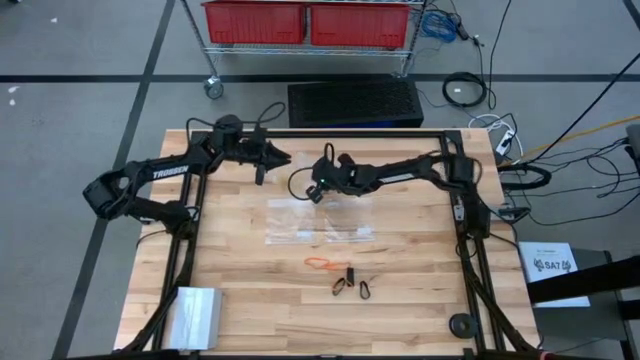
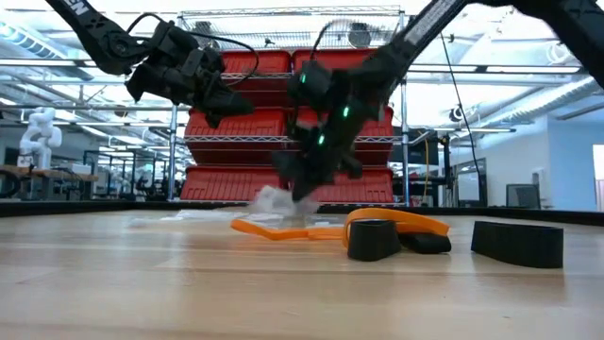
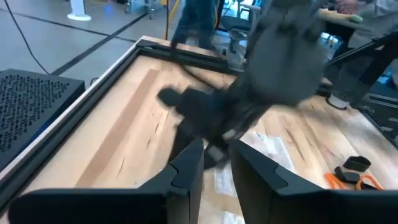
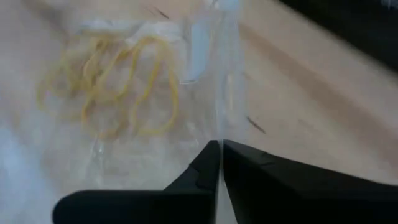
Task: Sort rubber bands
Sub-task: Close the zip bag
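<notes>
Two claws are over the far half of the bench, and the right claw is the busy one: it is down low at the far edge of the clear plastic bags, and its wrist camera shows the fingers pressed together with only a sliver of a gap, right on the clear film. Whether they have actually pinched the plastic, I cannot tell. Just beyond those fingertips, a bunch of yellowish rubber bands lies under the film, inside a bag. The left claw hovers off the wood near the far rail, just beside the right one, fingers a little apart with nothing between them. Nearer the front of the bench, well clear of both arms, an orange rubber band lies flat on the wood, with two black rubber bands just beside it and a third dark loop a touch to the right. The low view shows the orange one touching a black one.
</notes>
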`<act>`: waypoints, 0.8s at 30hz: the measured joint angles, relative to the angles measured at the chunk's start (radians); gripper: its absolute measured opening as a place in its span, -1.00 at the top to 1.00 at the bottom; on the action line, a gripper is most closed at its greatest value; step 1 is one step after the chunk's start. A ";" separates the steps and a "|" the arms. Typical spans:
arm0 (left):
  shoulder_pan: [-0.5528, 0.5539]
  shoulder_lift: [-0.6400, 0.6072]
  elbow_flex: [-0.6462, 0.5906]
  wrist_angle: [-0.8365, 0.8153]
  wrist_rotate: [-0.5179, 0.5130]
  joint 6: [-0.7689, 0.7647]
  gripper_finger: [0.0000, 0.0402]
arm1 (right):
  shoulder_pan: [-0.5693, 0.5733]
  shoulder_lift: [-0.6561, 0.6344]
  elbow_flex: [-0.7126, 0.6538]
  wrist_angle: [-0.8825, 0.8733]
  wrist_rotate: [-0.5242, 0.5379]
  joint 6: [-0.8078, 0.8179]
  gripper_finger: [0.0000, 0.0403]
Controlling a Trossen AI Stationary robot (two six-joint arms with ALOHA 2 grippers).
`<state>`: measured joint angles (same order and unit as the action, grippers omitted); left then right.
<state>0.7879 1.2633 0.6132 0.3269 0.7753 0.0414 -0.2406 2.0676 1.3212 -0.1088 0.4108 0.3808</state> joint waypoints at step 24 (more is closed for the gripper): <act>-0.092 0.000 0.000 0.127 -0.070 0.071 0.10 | 0.127 -0.459 0.001 -0.306 0.013 -0.457 1.00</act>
<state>0.6956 1.2636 0.6132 0.4541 0.7052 0.1120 -0.1134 1.6081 1.3224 -0.4144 0.4233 -0.0758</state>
